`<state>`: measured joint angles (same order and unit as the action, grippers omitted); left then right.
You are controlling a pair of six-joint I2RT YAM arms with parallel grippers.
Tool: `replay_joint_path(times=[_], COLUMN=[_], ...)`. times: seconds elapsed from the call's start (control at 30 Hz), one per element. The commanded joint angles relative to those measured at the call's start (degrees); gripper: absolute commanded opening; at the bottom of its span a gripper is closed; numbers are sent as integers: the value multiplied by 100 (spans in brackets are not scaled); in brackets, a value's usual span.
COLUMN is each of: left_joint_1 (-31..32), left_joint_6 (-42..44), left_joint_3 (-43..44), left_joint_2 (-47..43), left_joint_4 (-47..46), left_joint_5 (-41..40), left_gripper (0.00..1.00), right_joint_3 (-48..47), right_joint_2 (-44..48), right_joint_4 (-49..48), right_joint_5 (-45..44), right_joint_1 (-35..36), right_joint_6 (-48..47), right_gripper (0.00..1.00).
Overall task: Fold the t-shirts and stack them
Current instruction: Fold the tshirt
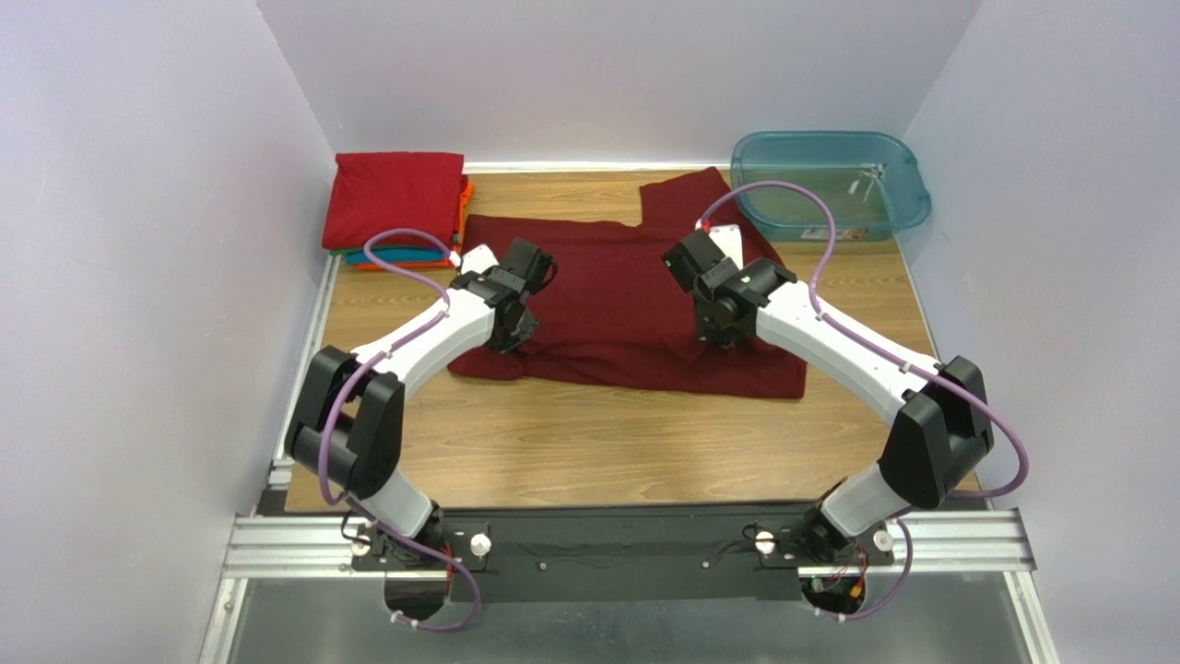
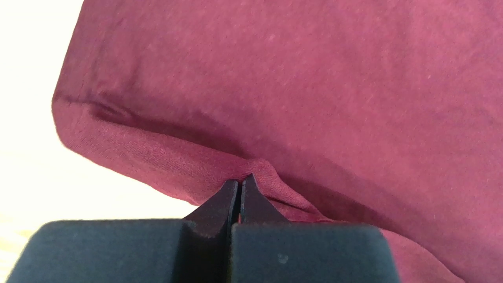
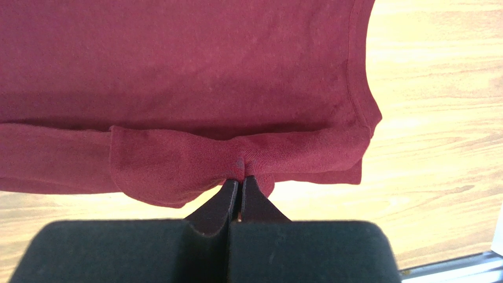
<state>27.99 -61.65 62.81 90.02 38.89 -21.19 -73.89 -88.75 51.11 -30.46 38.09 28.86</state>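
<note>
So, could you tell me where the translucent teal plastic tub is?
In the top external view, the translucent teal plastic tub sits at the far right corner of the wooden table, beside the dark maroon cloth t-shirt.

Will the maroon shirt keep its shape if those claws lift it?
Probably floppy: the maroon shirt puckers where the left claw and right claw pinch its edge. Likely sags between them, since it lies limp and wrinkled.
</note>
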Motion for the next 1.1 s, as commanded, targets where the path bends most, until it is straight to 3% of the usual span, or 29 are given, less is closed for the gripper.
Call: replay_joint_path(times=[0.0,0.4,0.53,0.57,0.6,0.7,0.87,0.93,1.0,1.07], left_joint_1=[-48,-285,-408,-426,-434,-452,-478,-478,-478,-478], left_joint_6=[214,600,891,978,1023,1260,1322,1313,1287,1217], left_joint_3=[293,469,680,759,829,1128,1454,1174,736,410], left_joint_2=[235,578,929,1078,1140,1237,739,439,19,-351], left_joint_4=[-119,-408,-584,-585,-602,-567,-488,-611,-725,-786], left_joint_5=[-69,-8,132,141,115,45,-157,-70,18,62], left_gripper=[0,0,4,38,56,98,98,98,98,98], right_joint_3=[-143,-301,-319,-337,-372,-635,-1611,-1559,-1262,-963], right_joint_2=[-63,-642,-1056,-1187,-1302,-1776,-2533,-2402,-2052,-1761], right_joint_4=[-312,-751,-1050,-1085,-1147,-1533,-1701,-1710,-1719,-1727], right_joint_5=[-180,198,303,330,330,269,-48,205,486,488], right_joint_1=[-117,-486,-723,-845,-899,-1109,-1400,-1400,-1400,-1400], right_joint_6=[-65,-267,-320,-320,-337,-688,-979,-909,-813,-690], right_gripper=[1,1,6,7,9,22,48,77,100,100])
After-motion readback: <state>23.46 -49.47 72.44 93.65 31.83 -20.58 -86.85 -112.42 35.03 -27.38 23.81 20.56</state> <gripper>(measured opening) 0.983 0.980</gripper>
